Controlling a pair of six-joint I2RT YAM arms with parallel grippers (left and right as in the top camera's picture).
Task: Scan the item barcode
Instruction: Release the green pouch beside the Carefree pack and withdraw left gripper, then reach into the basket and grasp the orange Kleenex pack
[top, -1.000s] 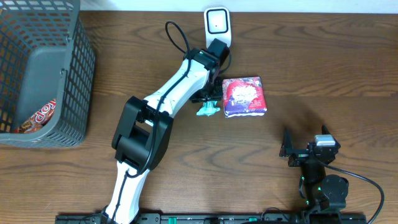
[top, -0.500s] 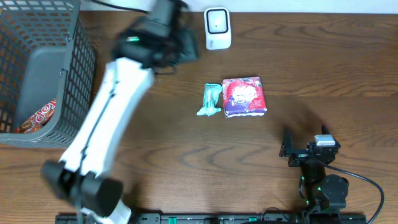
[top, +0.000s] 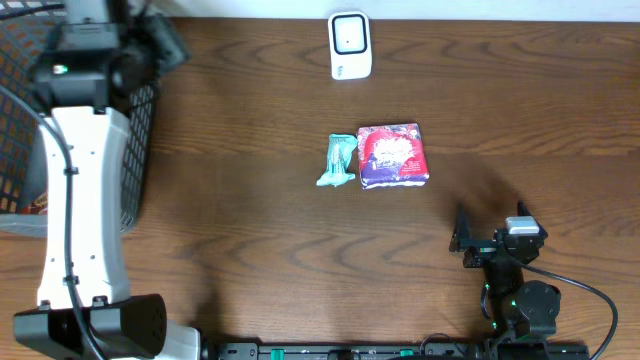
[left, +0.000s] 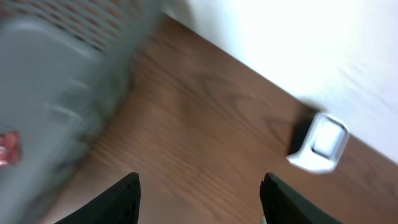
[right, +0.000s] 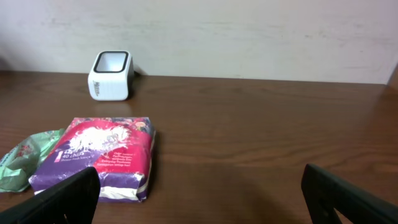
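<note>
Pincers first: the left pincer (left: 200, 182) is spread, fingers apart with nothing between them, up at the far left by the basket (top: 138, 150). Its wrist view is smeared, but I make out grey mesh on one side and the scanner (left: 317, 142) on the other, close to the wall (left: 280, 37). The right pincer (right: 200, 174) is wide apart as well and empty, parked low at the near right and looking across the table (top: 250, 230).

Why this layout? The scanner stands at the far edge, mid-table, and I read that as leaving room to bring an item over its window from either side. Two items lie flat on my side of it, apart from it: a purple pack (top: 394, 155) and a green packet (top: 338, 160), touching side by side. Neither is held, and I see no barcode on either from here.

My guess is that those two are set aside and the left arm is at the basket for the next one.

As for the basket, the arm hides most of it. I can see one red-printed wrapper (top: 30, 204) low inside, toward the near side. Whether anything else is in there, I can't tell.
</note>
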